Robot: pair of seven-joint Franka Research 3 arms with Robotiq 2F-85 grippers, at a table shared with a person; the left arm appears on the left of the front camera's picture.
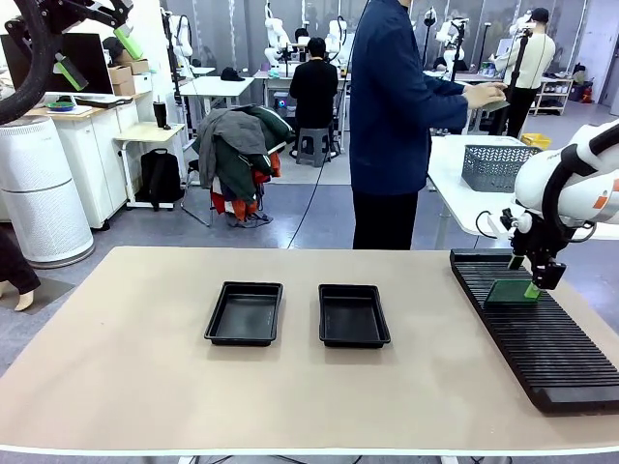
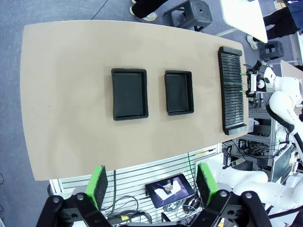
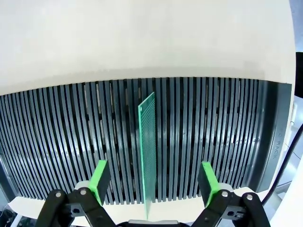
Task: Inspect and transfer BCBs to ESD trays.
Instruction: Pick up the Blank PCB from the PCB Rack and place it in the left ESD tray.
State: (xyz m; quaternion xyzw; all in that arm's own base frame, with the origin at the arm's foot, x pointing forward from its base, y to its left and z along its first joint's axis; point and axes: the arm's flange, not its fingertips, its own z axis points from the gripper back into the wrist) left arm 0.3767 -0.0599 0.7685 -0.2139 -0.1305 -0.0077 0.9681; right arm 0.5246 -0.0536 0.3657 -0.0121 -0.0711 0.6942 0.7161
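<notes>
A thin green BCB point(image 3: 148, 151) stands on edge in a slot of the long black ribbed rack point(image 3: 222, 142). My right gripper point(image 3: 154, 182) straddles it, jaws open, with a clear gap between the board and each green pad. In the front view the BCB point(image 1: 509, 291) stands near the rack's far end with the right gripper point(image 1: 537, 282) at its right edge. Two black ESD trays point(image 1: 245, 313) point(image 1: 354, 315) lie side by side mid-table, both bare inside. My left gripper point(image 2: 153, 185) hangs open high above the table, seen top left in the front view point(image 1: 97, 55).
The ribbed rack point(image 1: 537, 329) runs along the table's right side. A person in dark blue point(image 1: 392, 116) stands beyond the far edge, turned toward another table. The tan tabletop point(image 1: 126, 329) is bare left of the trays and between trays and rack.
</notes>
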